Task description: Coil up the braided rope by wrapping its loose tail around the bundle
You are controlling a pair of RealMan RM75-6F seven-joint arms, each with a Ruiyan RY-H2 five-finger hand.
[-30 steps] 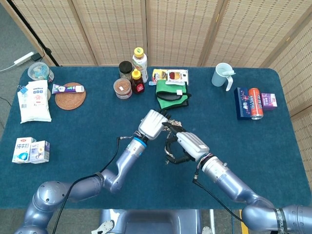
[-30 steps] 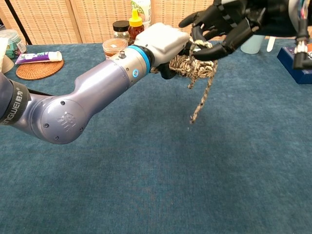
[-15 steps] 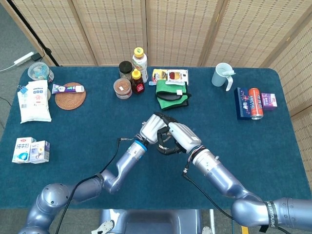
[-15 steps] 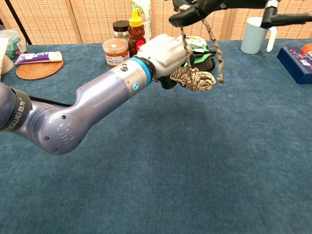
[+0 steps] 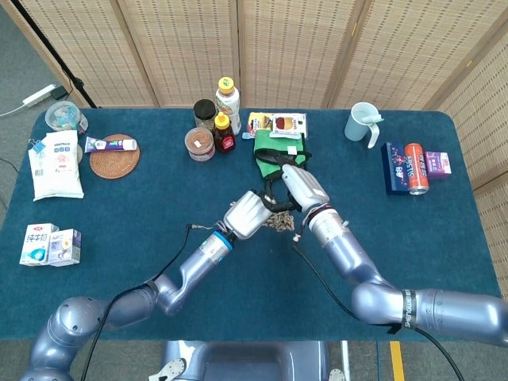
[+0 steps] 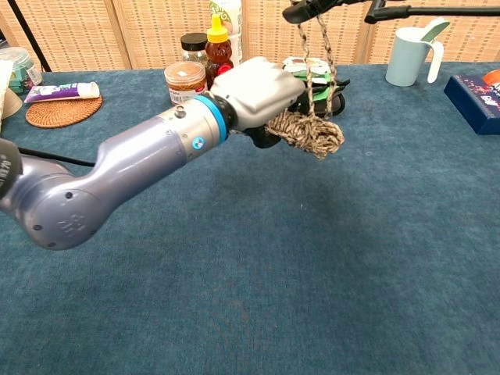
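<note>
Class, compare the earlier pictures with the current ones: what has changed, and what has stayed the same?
The right hand has lifted the rope's loose tail up and away, over the bundle; the tail no longer dangles below. The left hand still grips the bundle above the table. The other items stay put.

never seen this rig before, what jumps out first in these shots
At the table's middle, the left hand holds a coiled rope bundle clear of the blue table. The right hand, just above it, lifts the loose tail taut. Behind them, bottles and jars cluster by the far edge.
</note>
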